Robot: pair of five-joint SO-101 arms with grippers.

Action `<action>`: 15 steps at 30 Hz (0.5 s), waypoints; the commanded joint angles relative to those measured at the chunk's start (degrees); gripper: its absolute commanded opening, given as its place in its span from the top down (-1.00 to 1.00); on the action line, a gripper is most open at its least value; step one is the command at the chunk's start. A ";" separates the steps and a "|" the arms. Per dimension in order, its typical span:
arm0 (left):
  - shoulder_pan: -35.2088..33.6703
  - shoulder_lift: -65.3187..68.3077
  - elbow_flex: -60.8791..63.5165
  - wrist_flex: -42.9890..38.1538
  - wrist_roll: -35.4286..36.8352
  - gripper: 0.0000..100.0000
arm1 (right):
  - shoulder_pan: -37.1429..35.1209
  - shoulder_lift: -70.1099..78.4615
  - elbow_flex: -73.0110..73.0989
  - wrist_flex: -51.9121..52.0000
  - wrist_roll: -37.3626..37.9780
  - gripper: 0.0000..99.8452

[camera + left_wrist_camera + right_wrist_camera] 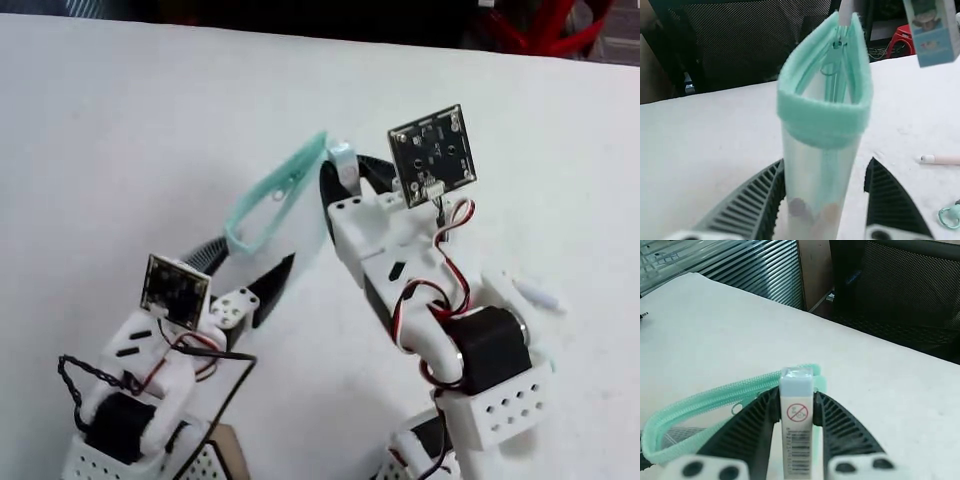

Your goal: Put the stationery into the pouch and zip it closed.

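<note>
**A:** Start with the big things. Where does everything sit?

**B:** The white table [120, 120] carries it all. Above it the pouch [270, 205], clear-bodied with a mint zipper rim, stands tilted between the left gripper's jaws. The left wrist view shows the jaws either side of the clear body [822, 175]. One jaw seems to touch it; on the other side there is a gap. I judge it not clamped, since the jaws are wide open around it; the pouch stands with its mouth gaping.

**A:** And the other arm?

**B:** The right gripper [796, 395] is closed tight on a white block [797, 422], probably an eraser. In the high view the block [342, 155] hangs at the far tip of the pouch mouth, where the two zipper sides meet.

**A:** That's the narrow end.

**B:** And that's the worry. Let go there and the block may catch on the rim and tumble onto the table. If the right arm pushes down to force it in, the soft mouth could fold shut. The push could also tip the slick plastic over between the open left jaws.

**A:** Anything smaller left out?

**B:** A pale pen [535, 292] lies on the table beside the right arm, so the loading looks unfinished. A small mint ring [950, 217] lies near it; I can't tell what it belongs to. The pen is long and will need the wide middle of the opening, or it will jam across the zipper.
</note>
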 commanded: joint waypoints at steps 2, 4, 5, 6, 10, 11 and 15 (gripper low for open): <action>0.31 -0.66 -3.60 1.67 -0.18 0.48 | -0.31 -0.40 -3.25 0.04 0.53 0.96; 0.31 -0.66 -3.52 1.49 -0.18 0.48 | -0.31 -0.40 -3.25 0.04 0.53 0.96; 0.31 -0.66 -3.52 1.49 -0.18 0.49 | -0.31 -0.40 -3.25 0.04 0.53 0.96; 0.31 -0.66 -3.52 1.49 -0.18 0.49 | -0.31 -0.40 -3.25 0.13 0.53 0.96; 0.31 -0.66 -3.52 1.41 -0.18 0.49 | -0.40 -0.40 -3.43 -0.04 0.53 0.96; 0.31 -0.66 -3.52 1.32 -0.18 0.49 | -0.48 -0.40 -3.69 -0.57 0.53 0.96; 0.31 -0.66 -3.52 1.32 -0.18 0.49 | -4.44 0.31 -8.88 -2.07 0.62 0.96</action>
